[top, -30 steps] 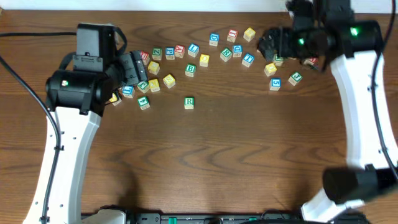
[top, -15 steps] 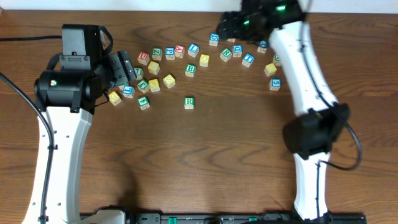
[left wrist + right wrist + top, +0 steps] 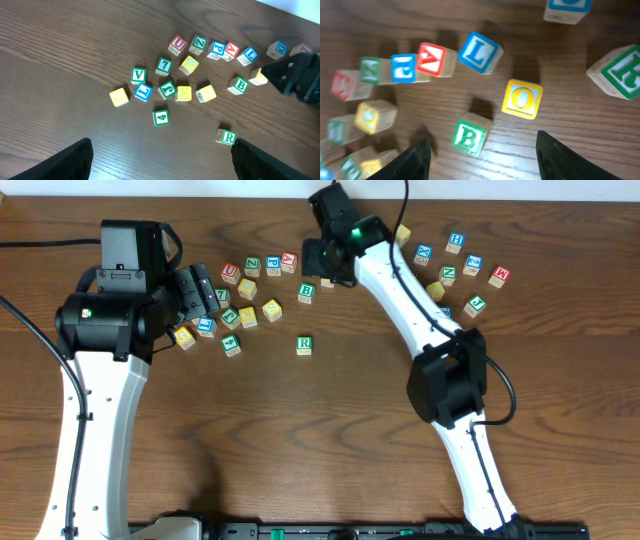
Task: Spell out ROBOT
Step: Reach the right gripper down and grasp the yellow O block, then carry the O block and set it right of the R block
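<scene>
Wood table, rt fingers (spread) over B cube

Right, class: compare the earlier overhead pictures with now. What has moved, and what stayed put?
The right gripper has swung a long way leftward and now hangs over the B cube and O cube, jaws open, holding nothing. The left gripper shifted only slightly, jaws open. The lone R cube has not moved.
</scene>
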Available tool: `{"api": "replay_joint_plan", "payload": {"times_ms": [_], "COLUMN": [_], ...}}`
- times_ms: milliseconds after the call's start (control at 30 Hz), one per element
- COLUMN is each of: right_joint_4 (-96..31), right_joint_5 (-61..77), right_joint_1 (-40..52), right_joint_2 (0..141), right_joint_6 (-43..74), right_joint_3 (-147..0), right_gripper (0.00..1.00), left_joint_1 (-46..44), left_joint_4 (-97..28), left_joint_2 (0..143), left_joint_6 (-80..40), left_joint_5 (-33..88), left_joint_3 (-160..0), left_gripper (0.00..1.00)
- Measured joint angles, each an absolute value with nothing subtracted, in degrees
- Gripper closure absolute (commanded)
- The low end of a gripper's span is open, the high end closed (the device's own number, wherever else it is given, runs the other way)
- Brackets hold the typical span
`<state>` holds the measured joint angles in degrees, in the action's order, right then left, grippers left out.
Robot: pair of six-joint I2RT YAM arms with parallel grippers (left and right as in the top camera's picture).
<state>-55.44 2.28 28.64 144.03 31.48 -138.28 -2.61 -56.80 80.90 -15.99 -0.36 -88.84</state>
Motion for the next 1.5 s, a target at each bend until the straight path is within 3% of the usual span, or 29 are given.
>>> {"api": "replay_joint_plan", "payload": {"times_ms": [367, 767, 1367, 1500], "right_joint_4": [-53.2, -45.2, -38.7, -38.7], "right_joint_5": [-5.2, -6.3, -7.2, -7.4], "right_joint_1": [29.1, 29.1, 29.1, 29.0], "right_joint_2": [144.5, 144.5, 144.5, 144.5], "right_joint_6": [34.5, 35.4, 33.3, 31.1], "right_joint_3": [-137.0, -129.8, -123.2, -123.2], "right_gripper": [0.39, 0.47, 0.74, 0.75], "left_joint_1": [-2.6, -2.6, -2.6, -2.6], "left_joint_4": [-56.8, -57.1, -57.9, -57.9], "left_joint_2": [80.9, 80.9, 80.9, 80.9], "left_joint_6": [-16.0, -16.0, -16.0, -16.0], "left_joint_5": [-0.3, -0.4, -0.4, -0.4], "left_joint_3": [-88.8, -88.8, -88.8, -88.8], "left_gripper": [0.13, 0.13, 0.13, 0.13]}}
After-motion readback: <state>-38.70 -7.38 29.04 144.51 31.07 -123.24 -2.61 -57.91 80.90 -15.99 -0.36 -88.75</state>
